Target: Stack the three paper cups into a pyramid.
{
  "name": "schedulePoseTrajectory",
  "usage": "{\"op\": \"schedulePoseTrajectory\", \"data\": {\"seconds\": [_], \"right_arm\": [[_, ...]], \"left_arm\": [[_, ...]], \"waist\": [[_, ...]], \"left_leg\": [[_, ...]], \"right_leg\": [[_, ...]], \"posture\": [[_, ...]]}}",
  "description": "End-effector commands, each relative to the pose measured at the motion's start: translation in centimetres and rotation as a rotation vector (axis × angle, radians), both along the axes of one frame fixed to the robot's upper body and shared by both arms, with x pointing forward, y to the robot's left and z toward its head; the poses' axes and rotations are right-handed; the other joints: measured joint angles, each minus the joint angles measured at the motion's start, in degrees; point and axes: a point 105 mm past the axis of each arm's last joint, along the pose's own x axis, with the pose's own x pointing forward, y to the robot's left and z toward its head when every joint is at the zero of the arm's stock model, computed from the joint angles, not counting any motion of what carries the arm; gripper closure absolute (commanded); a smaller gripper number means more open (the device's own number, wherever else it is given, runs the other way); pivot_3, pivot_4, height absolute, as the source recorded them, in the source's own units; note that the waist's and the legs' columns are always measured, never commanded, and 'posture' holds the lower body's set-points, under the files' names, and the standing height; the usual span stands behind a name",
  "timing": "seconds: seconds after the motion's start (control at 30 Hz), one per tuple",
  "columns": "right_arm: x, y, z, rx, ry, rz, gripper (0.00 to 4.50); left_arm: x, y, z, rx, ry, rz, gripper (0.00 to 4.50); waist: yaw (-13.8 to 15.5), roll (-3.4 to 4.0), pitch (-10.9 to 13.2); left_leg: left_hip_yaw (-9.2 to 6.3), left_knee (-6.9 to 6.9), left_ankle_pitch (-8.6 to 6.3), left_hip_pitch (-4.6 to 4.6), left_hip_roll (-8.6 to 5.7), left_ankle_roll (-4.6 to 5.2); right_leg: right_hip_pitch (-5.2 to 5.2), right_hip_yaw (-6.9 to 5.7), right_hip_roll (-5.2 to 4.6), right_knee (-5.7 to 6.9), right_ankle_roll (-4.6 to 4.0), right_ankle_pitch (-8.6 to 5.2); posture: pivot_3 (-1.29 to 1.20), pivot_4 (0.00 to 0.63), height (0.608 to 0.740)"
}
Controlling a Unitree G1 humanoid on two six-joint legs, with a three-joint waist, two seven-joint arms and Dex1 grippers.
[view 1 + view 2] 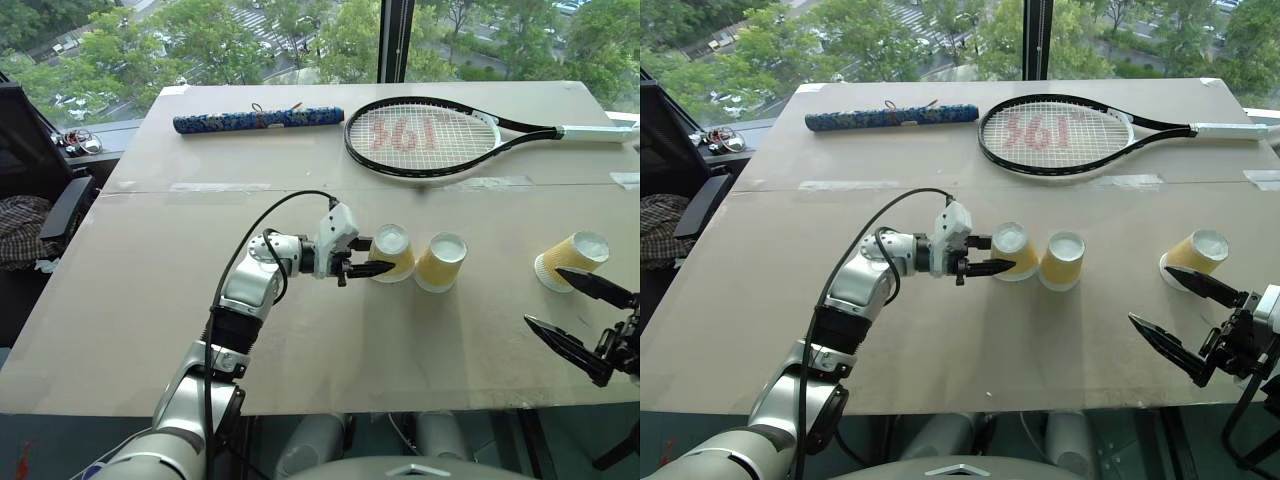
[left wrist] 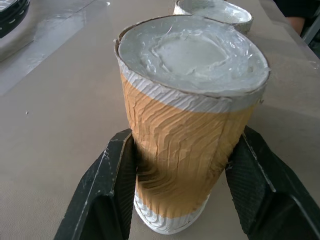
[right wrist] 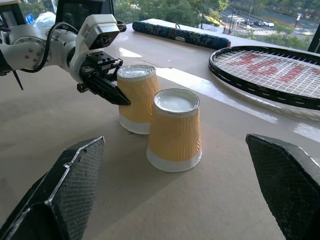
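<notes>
Three yellow-tan paper cups sit on the tan table point(image 1: 150, 300). The left cup point(image 1: 392, 250) stands upside down, and my left gripper point(image 1: 378, 256) is shut on its sides. In the left wrist view both black fingers point(image 2: 112, 190) press the cup's point(image 2: 185, 100) lower wall. The middle cup point(image 1: 441, 262) stands upside down just to its right, nearly touching it. The third cup point(image 1: 572, 260) stands upside down at the right. My right gripper point(image 1: 542, 296) hangs open just in front of that cup, with nothing between its fingers point(image 3: 65, 185).
A tennis racket point(image 1: 425, 140) lies at the back of the table, with a blue patterned roll point(image 1: 257, 120) to its left. A dark chair point(image 1: 40, 200) stands off the table's left edge. A window is behind the table.
</notes>
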Motion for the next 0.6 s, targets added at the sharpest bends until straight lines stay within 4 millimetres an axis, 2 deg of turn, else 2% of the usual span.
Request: {"op": "schedulePoseTrajectory", "data": {"seconds": [0.03, 0.3, 0.4, 0.5, 0.6], "right_arm": [[-0.4, 0.4, 0.6, -0.013, -0.026, 0.003, 0.00], [-0.4, 0.4, 0.5, -0.016, -0.027, -0.016, 0.00], [-0.2, 0.2, 0.5, -0.015, -0.033, -0.047, 0.00], [0.5, -0.6, 0.7, -0.010, -0.058, -0.142, 0.00], [1.0, -1.3, 0.6, -0.038, -0.080, -0.253, 0.00]], "left_arm": [[-0.3, -0.3, 0.5, 0.016, -0.050, -0.016, 2.14], [-0.8, -0.6, 0.2, 0.009, -0.023, -0.033, 2.14], [-1.0, -0.3, 0.2, 0.011, -0.009, -0.038, 1.18], [-1.0, 0.3, 1.2, -0.013, -0.038, -0.017, 0.03], [-1.3, 1.4, 2.2, -0.055, -0.035, 0.005, 0.03]], "waist": [[0.02, 0.01, -0.01], [0.03, 0.03, -0.03], [0.02, 0.03, -0.03], [-0.14, 0.04, -0.03], [-0.07, 0.05, -0.04]], "left_leg": [[0.00, 0.00, 0.00, 0.00, 0.00, 0.00], [0.01, 0.00, 0.00, 0.01, 0.00, 0.00], [0.01, 0.00, 0.00, 0.01, 0.00, 0.00], [0.01, 0.00, 0.00, 0.01, 0.00, 0.00], [0.01, -0.01, 0.00, 0.01, 0.00, 0.00]], "right_leg": [[0.00, 0.00, 0.00, 0.00, 0.00, 0.00], [0.00, 0.01, 0.00, 0.00, 0.00, 0.00], [0.01, 0.00, 0.00, 0.00, 0.00, 0.00], [0.00, 0.01, 0.00, 0.01, 0.00, 0.00], [-0.01, 0.02, 0.01, 0.01, 0.00, 0.00]], "posture": [[0.00, 0.150, 0.740], [0.00, 0.150, 0.740], [0.00, 0.150, 0.740], [0.00, 0.150, 0.740], [0.00, 0.150, 0.740]]}}
